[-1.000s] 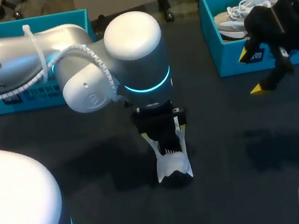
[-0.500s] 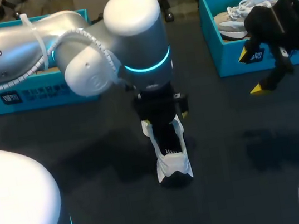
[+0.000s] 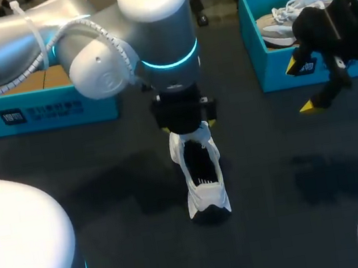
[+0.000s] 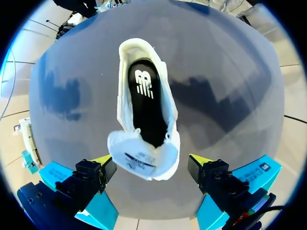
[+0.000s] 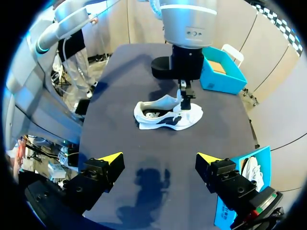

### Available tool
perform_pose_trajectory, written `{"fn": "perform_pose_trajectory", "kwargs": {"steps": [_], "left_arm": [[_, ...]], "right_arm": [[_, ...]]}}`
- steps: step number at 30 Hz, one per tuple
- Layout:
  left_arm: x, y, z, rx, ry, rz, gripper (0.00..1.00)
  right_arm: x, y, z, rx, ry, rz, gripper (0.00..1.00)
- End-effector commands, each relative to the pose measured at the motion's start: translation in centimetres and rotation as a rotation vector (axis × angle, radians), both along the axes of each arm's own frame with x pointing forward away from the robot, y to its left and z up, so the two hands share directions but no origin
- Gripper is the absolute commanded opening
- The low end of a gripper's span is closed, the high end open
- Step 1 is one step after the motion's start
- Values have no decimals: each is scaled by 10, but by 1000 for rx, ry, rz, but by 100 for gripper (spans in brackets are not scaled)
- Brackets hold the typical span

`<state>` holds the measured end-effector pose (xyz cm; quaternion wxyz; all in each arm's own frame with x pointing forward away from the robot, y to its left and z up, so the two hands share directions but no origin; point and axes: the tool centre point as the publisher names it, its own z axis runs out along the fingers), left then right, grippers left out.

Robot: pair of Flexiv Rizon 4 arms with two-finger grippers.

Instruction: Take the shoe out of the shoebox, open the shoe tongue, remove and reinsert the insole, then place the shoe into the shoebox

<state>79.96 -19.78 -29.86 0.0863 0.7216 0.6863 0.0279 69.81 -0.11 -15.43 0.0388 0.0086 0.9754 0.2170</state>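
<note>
White shoe [image 3: 204,183] sits out of the shoebox [image 3: 41,114] on your tabletop [image 3: 300,224], tongue [image 4: 140,157] spread, black insole [image 4: 145,108] seated inside, both sets of jaws open and empty; returning it to the box probably remains.

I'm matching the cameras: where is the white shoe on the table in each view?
Head view: white shoe at centre, by left pincer.
Left wrist view: white shoe just ahead of left pincer.
Right wrist view: white shoe ahead of the right pincer.
Landmark: left pincer.
</note>
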Motion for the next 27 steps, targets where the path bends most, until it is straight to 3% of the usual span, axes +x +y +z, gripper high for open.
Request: {"fn": "perform_pose_trajectory", "kwargs": {"steps": [1, 3, 5, 6, 13, 18, 27], "left_arm": [[8, -6, -3, -8, 5, 0, 100], [6, -10, -3, -11, 7, -3, 70], [7, -13, -4, -9, 5, -9, 49], [7, -14, -4, -11, 8, -13, 44], [6, -12, -5, -10, 12, -22, 41], [-2, -4, -9, -12, 40, -29, 29], [-30, 8, -16, -10, 91, -53, 32]], "right_arm": [[2, 1, -1, -4, 3, 0, 100], [2, 1, -1, -4, 3, 0, 100], [2, 1, -1, -4, 3, 0, 100], [2, 1, -1, -4, 3, 0, 100], [2, 1, -1, -4, 3, 0, 100], [2, 1, -1, -4, 3, 0, 100], [2, 1, -1, -4, 3, 0, 100]]}}
